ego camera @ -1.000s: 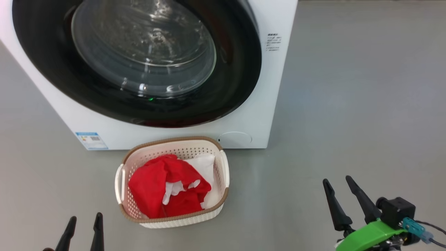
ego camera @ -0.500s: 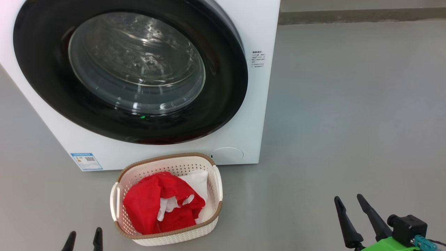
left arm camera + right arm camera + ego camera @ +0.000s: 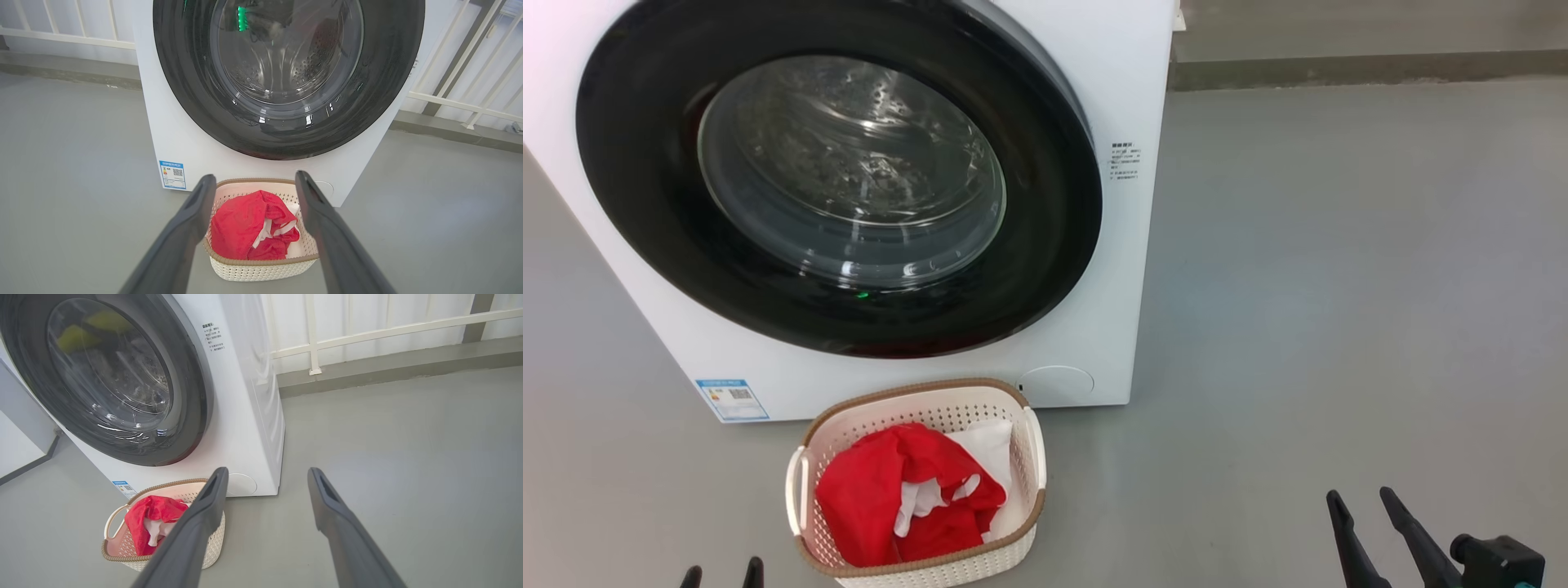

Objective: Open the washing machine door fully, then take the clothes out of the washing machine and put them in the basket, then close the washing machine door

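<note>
head camera tilted up: everything sits lower in frame. washing machine door [image 3: 841,180] shut, upper left; clothes [image 3: 866,498] piled in basket [image 3: 947,572] below it. left gripper [image 3: 724,575], right gripper [image 3: 1357,496] both spread, empty, parked low, so the task is apparently finished.

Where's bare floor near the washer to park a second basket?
Widest bare floor: right of the washing machine, out to the kerb. A smaller patch lies left of the basket, below the blue sticker. Crowded: directly under the door, where the basket sits close to the machine.
</note>
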{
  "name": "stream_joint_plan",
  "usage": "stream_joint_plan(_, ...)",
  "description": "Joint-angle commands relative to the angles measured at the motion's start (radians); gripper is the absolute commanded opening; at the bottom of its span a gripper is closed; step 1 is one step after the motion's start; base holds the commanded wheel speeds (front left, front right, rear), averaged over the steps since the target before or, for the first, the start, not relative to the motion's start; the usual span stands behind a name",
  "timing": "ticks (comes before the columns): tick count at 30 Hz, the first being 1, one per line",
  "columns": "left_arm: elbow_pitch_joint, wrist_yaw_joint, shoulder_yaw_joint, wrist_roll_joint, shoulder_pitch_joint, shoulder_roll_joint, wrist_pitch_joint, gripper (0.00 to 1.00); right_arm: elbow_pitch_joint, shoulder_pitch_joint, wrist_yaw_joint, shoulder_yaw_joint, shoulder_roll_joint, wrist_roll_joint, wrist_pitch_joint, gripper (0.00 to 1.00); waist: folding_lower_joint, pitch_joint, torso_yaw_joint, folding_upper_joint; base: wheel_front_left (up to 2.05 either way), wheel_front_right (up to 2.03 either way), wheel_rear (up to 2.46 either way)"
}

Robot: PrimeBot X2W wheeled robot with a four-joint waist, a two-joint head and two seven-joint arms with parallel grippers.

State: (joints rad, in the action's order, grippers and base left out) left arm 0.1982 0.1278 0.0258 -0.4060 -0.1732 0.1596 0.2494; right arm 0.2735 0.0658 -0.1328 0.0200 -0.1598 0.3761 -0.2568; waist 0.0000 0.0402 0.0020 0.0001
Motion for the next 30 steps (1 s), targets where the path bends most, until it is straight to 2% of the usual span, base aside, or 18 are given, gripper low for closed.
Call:
stream_joint_plan(1, -0.022, 0.003, -0.037, 0.01, 0.011, 0.017, 0.012, 1.0, -0.026, 0.011, 0.002, 0.021, -0.021, 0.009, -0.005, 1.0, 0.0, 0.013, -0.002, -0.0001, 0.0, 0.0, 0.0)
stream_joint_plan(30, -0.048, 0.003, -0.034, 0.01, -0.012, 0.019, 0.012, 1.0, -0.037, 0.051, 0.002, -0.004, -0.026, 0.017, -0.005, 1.0, 0.0, 0.04, -0.009, -0.0001, 0.0, 0.0, 0.0)
